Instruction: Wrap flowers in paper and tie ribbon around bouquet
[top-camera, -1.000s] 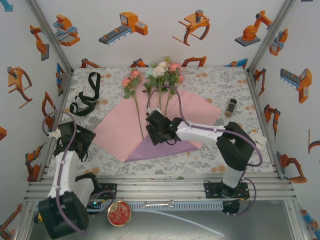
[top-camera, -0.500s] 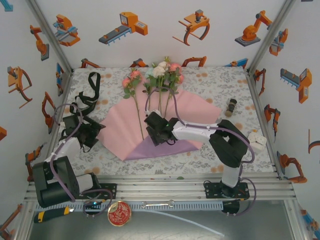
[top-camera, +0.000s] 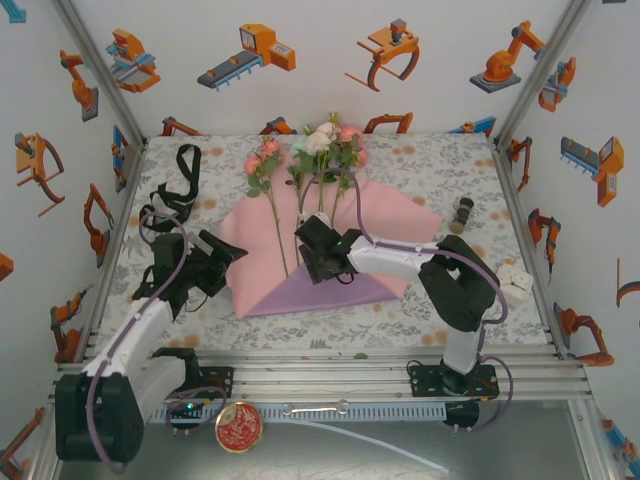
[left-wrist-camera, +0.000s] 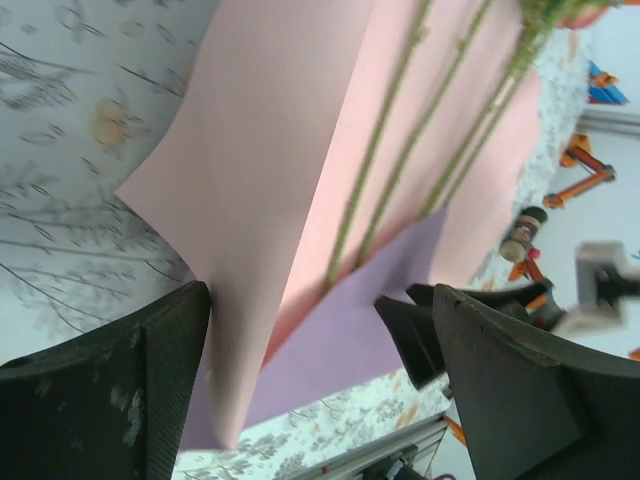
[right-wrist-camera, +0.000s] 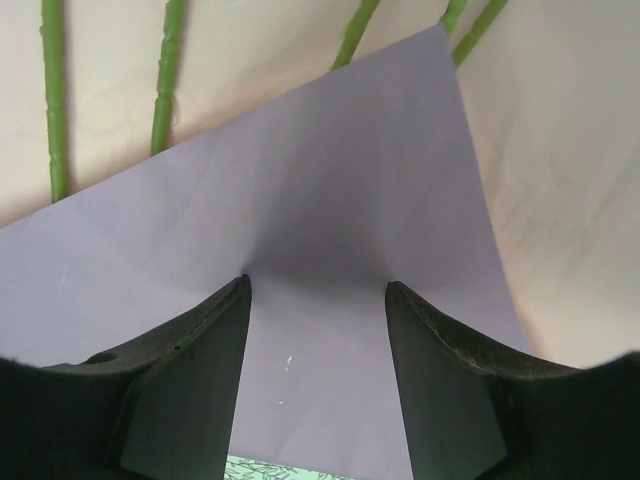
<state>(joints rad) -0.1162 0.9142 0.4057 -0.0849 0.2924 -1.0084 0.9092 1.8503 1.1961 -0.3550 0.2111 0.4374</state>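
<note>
Floral tablecloth (top-camera: 420, 165), flowers (top-camera: 322, 140) laid on the paper (top-camera: 255, 245): its lifted left corner is flanked, unpinched, by the left gripper's (left-wrist-camera: 315, 310) spread jaws; the lilac flap (top-camera: 335, 290) is pressed by the right gripper (right-wrist-camera: 318, 290), jaws apart. If missed on closing, the corner could fall flat.

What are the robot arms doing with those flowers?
They are wrapping them. The flowers lie on the paper, heads sticking out past its far edge. The right gripper rests open on the purple flap folded over the stem ends, and the left gripper, open, has the paper's left edge between its jaws. The ribbon lies untouched.
</note>
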